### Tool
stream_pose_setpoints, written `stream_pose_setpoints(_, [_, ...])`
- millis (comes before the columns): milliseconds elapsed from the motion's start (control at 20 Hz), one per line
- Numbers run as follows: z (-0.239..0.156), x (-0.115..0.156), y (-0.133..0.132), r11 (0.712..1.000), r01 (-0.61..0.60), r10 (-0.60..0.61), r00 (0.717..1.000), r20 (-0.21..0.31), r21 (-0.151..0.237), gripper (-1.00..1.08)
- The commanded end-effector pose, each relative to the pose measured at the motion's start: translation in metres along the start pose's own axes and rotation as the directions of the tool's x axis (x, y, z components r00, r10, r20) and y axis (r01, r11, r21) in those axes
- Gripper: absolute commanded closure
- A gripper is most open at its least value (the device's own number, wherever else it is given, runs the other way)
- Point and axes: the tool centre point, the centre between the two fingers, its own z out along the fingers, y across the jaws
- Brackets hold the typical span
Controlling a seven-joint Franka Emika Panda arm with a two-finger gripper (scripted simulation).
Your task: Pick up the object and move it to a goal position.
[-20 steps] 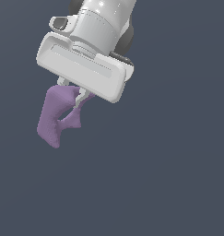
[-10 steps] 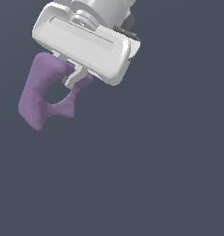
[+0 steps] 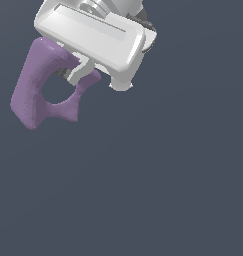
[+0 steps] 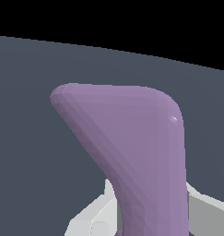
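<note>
No container anywhere in view; only a flat dark grey-blue surface (image 3: 168,190) filling the exterior view. Wide open room below and toward the exterior view's right, nothing standing there. Up in that view's upper left, close to the frame's top and left edges: the white gripper (image 3: 78,76), tilted, its broad body slanting down toward the right, the arm's wrist cut off by the top edge. Clamped narrow on the object (image 3: 35,85), one white finger (image 3: 80,70) pressed against the lump's upper lobe beside the curved notch. Light purple, matte, C-shaped, hanging below and to the left of the gripper body, its lobes pointing toward the exterior view's right. Whether clear of the surface, cannot tell. In the wrist view, the object (image 4: 136,147) rising large between two white fingers (image 4: 92,219), a black band beyond the surface's far edge.
</note>
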Motion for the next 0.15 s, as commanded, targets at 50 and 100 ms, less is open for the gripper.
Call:
stream_pose_setpoints(50, [-0.0001,-0.0002,-0.0001,1.0,0.001,-0.001,1.0,0.001,0.0,1.08])
stream_pose_setpoints(100, [-0.0003,-0.0001,0.0001,1.0,0.001,-0.001,1.0,0.001,0.0,1.08])
